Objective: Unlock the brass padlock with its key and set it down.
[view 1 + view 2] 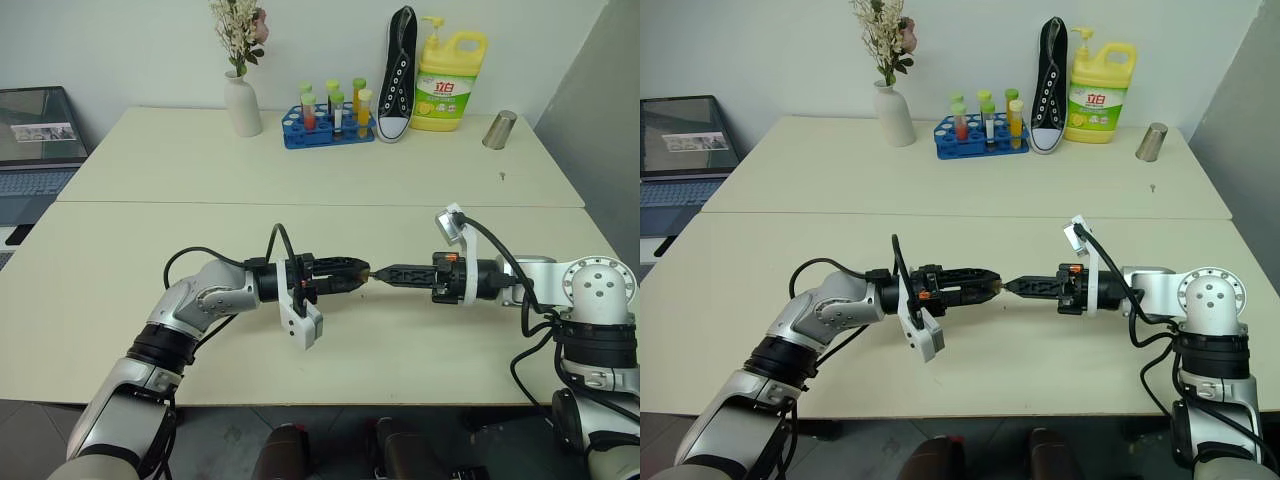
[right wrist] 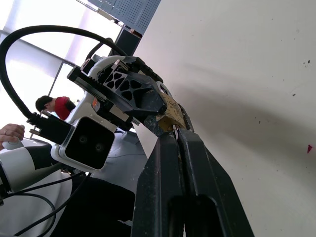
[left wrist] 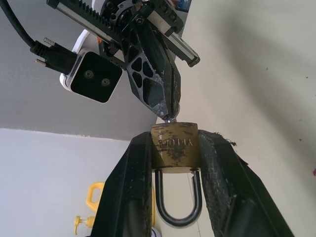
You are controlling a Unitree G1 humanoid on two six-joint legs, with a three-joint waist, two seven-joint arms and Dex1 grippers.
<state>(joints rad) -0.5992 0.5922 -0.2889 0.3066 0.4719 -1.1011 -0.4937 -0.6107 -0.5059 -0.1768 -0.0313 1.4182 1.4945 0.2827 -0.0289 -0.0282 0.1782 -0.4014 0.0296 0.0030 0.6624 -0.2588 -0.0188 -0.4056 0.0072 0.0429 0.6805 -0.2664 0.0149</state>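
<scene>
Closest to us, our two arms are meeting tip to tip above the tabletop (image 1: 120,300) at the lower centre of the head frames. We are clamping the brass padlock (image 3: 174,144) between the fingers (image 3: 133,187) of our left gripper (image 1: 352,270), which are standing partly apart, pressing on the two sides of the gold body; its silver shackle is looping back between them toward the wrist. Our right gripper (image 1: 393,272) is pointing straight at it from the right of the frame, its fingers (image 2: 197,163) pressed fully together. At their tips a thin sliver of metal, the key (image 3: 170,120), is touching the face of the padlock opposite the shackle; how deep it is sitting we cannot tell. Our left arm is holding the padlock clear of the tabletop.
</scene>
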